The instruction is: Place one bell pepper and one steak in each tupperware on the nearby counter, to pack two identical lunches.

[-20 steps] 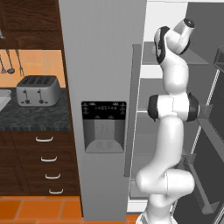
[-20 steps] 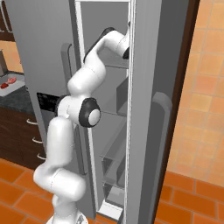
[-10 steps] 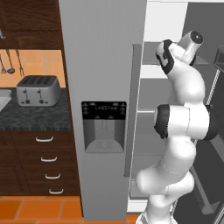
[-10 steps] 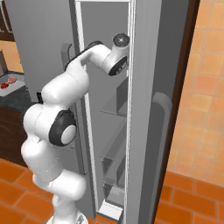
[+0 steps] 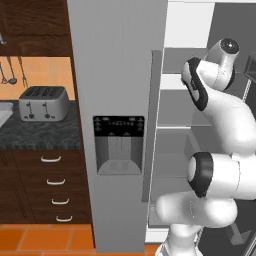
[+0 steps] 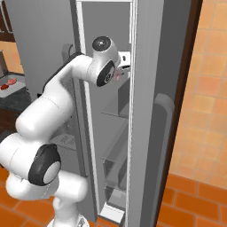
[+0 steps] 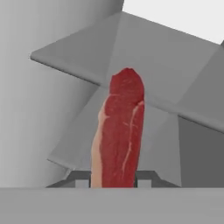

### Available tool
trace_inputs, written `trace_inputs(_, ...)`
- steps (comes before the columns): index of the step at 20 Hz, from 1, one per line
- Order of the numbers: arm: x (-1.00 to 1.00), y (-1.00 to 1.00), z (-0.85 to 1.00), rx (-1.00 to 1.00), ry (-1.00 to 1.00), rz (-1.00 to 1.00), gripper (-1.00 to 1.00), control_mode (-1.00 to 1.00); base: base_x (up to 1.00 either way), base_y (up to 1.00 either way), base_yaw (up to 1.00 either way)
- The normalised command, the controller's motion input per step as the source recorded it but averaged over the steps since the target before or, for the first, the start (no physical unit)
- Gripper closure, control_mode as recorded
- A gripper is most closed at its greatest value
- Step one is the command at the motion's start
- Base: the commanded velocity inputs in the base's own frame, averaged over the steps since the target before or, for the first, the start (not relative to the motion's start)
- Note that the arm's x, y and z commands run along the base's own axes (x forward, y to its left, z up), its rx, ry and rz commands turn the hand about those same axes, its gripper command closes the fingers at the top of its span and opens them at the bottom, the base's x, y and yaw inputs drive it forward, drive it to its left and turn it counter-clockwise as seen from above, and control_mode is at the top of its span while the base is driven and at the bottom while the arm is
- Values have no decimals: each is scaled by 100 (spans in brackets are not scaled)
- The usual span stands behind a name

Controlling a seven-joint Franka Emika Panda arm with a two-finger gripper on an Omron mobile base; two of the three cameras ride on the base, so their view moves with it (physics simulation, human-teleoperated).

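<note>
My gripper (image 7: 113, 179) is shut on a steak (image 7: 120, 131), a dark red slab with a pale fat edge that stands up between the fingertips (image 7: 146, 178). Behind it lie grey fridge shelves (image 7: 131, 48). From the right base view the gripper (image 6: 120, 71) sits just inside the open fridge at upper-shelf height, with a pink bit of steak (image 6: 119, 76) showing under the hand. Far left, small red and pink pieces (image 6: 6, 84) lie in a pale tupperware on the dark counter (image 6: 17, 95). They are too small to name.
The open fridge door (image 6: 150, 111) stands close on the right of the arm. The other fridge door, with a dispenser (image 5: 118, 145), is on its left. A toaster (image 5: 44, 102) stands on the black counter (image 5: 40, 132) above drawers with silver handles.
The arm has folded at the elbow. The hand has come lower and back toward the fridge opening. The gripper stays shut on the steak.
</note>
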Motion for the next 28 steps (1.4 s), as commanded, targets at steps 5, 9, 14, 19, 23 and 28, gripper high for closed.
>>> trace_inputs(5, -100, 38, -50, -7, 17, -1, 100, -100, 0, 0, 0)
trace_inputs(9, -95, 40, -94, -15, 1, 0, 100, -100, 0, 0, 0)
trace_inputs(14, -67, 55, -61, -7, 0, 1, 100, -100, 0, 0, 0)
trace_inputs(19, -12, 9, -10, 0, 0, 1, 100, 100, -54, 46, 6)
trace_inputs(23, 0, 0, 0, 0, 0, 0, 100, 100, -83, 71, 7)
trace_inputs(28, 0, 0, 0, 0, 0, 0, 100, 100, -22, 100, 1)
